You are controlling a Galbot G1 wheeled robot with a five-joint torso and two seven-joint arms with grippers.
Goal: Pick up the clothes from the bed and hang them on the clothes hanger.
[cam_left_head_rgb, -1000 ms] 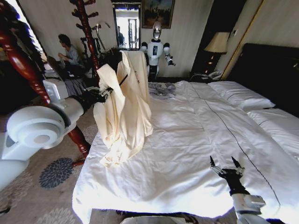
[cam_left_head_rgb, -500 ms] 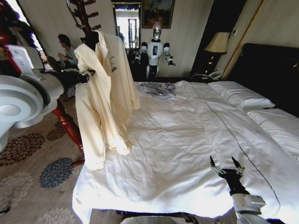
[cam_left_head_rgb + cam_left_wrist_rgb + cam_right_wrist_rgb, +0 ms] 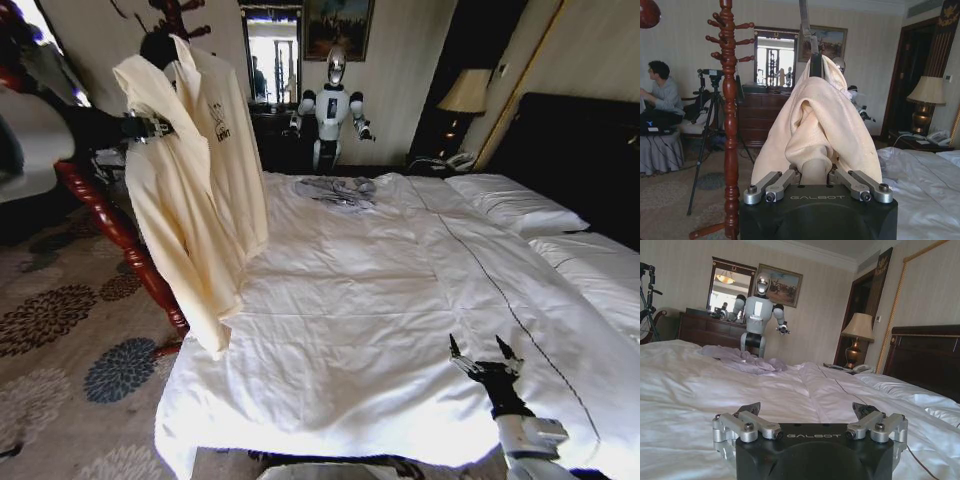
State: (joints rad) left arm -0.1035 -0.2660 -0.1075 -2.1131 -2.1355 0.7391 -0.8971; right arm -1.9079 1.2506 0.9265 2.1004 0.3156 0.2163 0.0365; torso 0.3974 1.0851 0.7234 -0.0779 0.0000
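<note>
The cream-yellow clothes [image 3: 195, 190] hang in the air off the left edge of the bed [image 3: 400, 300], draped over a black clothes hanger [image 3: 815, 65] whose wire hook [image 3: 805, 20] sticks up above the collar. My left gripper [image 3: 150, 127] is raised at the far left and shut on a fold of the fabric [image 3: 812, 145]. In the left wrist view the cloth bunches between the jaws of this gripper [image 3: 815, 172]. My right gripper [image 3: 485, 352] rests low over the bed's near right part, open and holding nothing [image 3: 807, 410].
A reddish-brown coat stand [image 3: 120, 230] rises just behind the hanging garment, also seen as a pole [image 3: 729, 125]. A small grey garment [image 3: 340, 190] lies at the bed's far side. Another robot [image 3: 333, 105], a dresser, a tripod [image 3: 710, 115] and a lamp [image 3: 465, 92] stand beyond.
My left arm has carried the clothes up and to the left. Their lower end has come off the sheet, and they now hang beside the coat stand. The right arm has stayed still.
</note>
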